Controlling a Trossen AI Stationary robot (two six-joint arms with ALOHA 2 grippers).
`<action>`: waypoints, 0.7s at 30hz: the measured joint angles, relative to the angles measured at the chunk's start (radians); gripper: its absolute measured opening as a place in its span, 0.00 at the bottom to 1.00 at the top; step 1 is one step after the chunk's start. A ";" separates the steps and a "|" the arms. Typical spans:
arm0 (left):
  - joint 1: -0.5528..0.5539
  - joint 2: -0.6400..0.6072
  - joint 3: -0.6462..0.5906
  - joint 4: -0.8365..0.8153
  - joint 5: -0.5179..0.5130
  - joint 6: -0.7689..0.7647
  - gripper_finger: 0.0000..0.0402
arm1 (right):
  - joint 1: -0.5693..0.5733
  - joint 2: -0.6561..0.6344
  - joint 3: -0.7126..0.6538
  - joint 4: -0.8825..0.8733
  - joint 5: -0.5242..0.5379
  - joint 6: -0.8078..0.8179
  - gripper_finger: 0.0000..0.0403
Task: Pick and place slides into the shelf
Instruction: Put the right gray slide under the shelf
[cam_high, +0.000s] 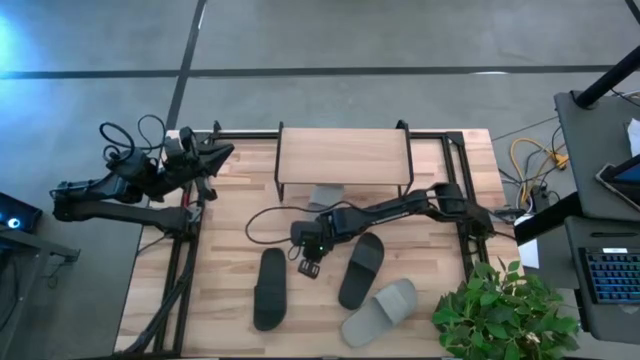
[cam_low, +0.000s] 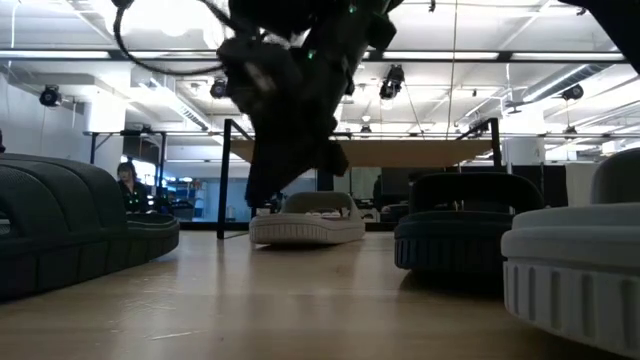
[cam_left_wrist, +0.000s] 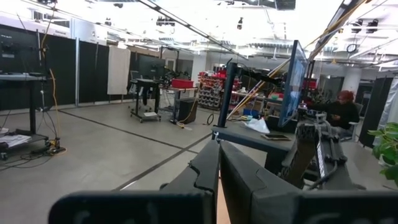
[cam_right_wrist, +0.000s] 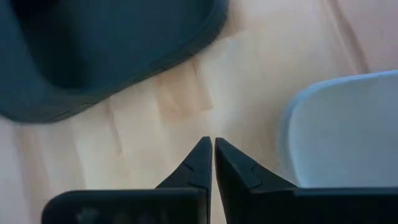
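The shelf (cam_high: 343, 158) stands at the table's far middle, with a light grey slide (cam_high: 325, 195) on the tabletop under it, sole down (cam_low: 307, 222). Two black slides (cam_high: 270, 288) (cam_high: 362, 270) and another light grey slide (cam_high: 382, 312) lie flat on the near half of the table. My right gripper (cam_high: 308, 266) slants down between the two black slides, shut with nothing between its fingers (cam_right_wrist: 213, 144). In its wrist view, bare wood lies under the fingertips, with a black slide (cam_right_wrist: 93, 50) and a light grey slide (cam_right_wrist: 342, 134) to either side. My left gripper (cam_high: 222, 153) waits shut at the far left (cam_left_wrist: 219, 149).
A potted plant (cam_high: 505, 310) overhangs the table's near right corner. A black cable (cam_high: 262, 222) loops over the wood left of the right arm. Black frame rails (cam_high: 185, 260) run along the table's left and right sides. Bare wood lies between the shelf and the slides.
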 joint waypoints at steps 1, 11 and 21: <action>0.000 0.000 0.000 0.000 0.000 0.000 0.00 | -0.001 0.010 0.000 -0.004 0.024 0.007 0.03; 0.000 -0.002 0.000 0.000 0.000 0.000 0.00 | -0.033 0.055 0.002 -0.075 0.208 0.076 0.03; 0.000 0.000 0.000 0.000 0.000 0.000 0.00 | -0.099 0.043 0.000 -0.145 0.572 0.171 0.03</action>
